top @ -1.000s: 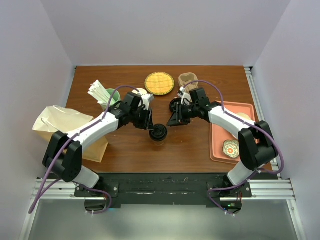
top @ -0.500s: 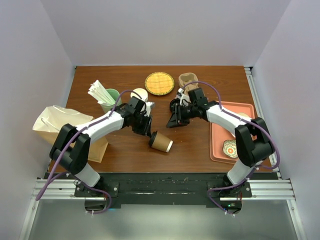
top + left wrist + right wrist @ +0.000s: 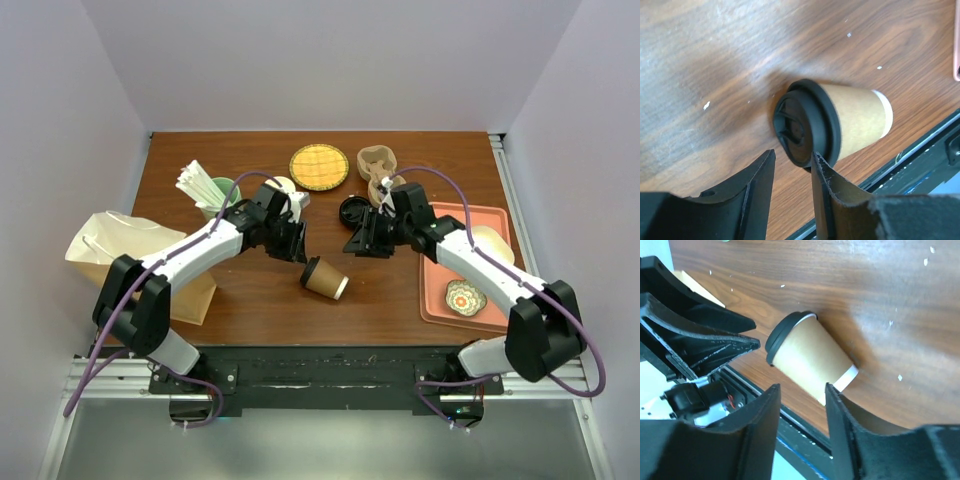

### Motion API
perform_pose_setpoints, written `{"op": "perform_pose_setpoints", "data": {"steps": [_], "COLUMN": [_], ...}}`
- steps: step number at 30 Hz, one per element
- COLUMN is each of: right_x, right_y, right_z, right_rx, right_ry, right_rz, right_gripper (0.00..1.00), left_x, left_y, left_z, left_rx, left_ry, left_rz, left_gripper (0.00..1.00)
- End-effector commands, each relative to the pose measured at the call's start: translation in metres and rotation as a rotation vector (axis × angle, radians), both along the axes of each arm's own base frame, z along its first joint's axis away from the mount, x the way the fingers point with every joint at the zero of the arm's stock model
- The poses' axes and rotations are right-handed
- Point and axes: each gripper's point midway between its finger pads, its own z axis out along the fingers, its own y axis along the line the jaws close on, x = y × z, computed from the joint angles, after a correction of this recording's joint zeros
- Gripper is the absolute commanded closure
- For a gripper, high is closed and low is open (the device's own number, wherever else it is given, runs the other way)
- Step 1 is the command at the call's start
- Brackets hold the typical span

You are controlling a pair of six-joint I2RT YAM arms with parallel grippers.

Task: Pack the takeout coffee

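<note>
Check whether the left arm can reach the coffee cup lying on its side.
Probably yes. The takeout coffee lies on the table just ahead of the left gripper, lid toward its open jaws, with nothing between them.

The takeout coffee (image 3: 324, 279) lies on its side at centre frame on the table (image 3: 260, 305), the paper bag (image 3: 120, 250) at far left, the tray (image 3: 435, 300) at right, the cup of sticks (image 3: 205, 190) and the round mat (image 3: 319, 167) higher up, toward the upper edge.

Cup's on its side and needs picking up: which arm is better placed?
Left, probably: the left gripper is open right by the lid end of the cup, and the paper bag lies on that side.
</note>
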Motion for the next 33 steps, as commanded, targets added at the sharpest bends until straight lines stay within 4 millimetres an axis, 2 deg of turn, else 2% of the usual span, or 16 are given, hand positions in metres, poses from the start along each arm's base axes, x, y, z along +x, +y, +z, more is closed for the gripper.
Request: {"op": "perform_pose_setpoints", "data": {"steps": [1, 10, 15, 18, 23, 29, 33], "right_x": [0.000, -0.011, -0.030, -0.034, -0.027, -0.024, -0.027], "right_y": [-0.002, -0.005, 0.016, 0.022, 0.017, 0.017, 0.018], "right_z": [-0.008, -0.019, -0.022, -0.027, -0.039, -0.057, -0.063], "right_rx": [-0.023, -0.119, -0.068, -0.056, -0.094, -0.135, -0.127], "right_ry": [0.047, 0.092, 0.132, 0.143, 0.130, 0.121, 0.131], "right_rz": [-0.133, -0.176, -0.200, -0.228, -0.248, -0.229, -0.213], "right_gripper": [0.51, 0.51, 0.50, 0.47, 0.46, 0.49, 0.52], "left_x": [0.006, 0.001, -0.006, -0.010, -0.016, -0.017, -0.009], "left_y": [-0.015, -0.019, -0.026, -0.028, -0.031, -0.025, -0.019], "left_z": [0.019, 0.027, 0.024, 0.020, 0.017, 0.008, 0.019], "left_rx": [-0.073, -0.113, -0.148, -0.166, -0.190, -0.143, -0.129], "left_ry": [-0.022, -0.014, 0.012, 0.037, 0.072, 0.094, 0.069], "left_rz": [-0.014, -0.024, -0.054, -0.057, -0.066, -0.052, -0.017], "left_gripper": [0.59, 0.50, 0.48, 0.48, 0.46, 0.45, 0.45]}}
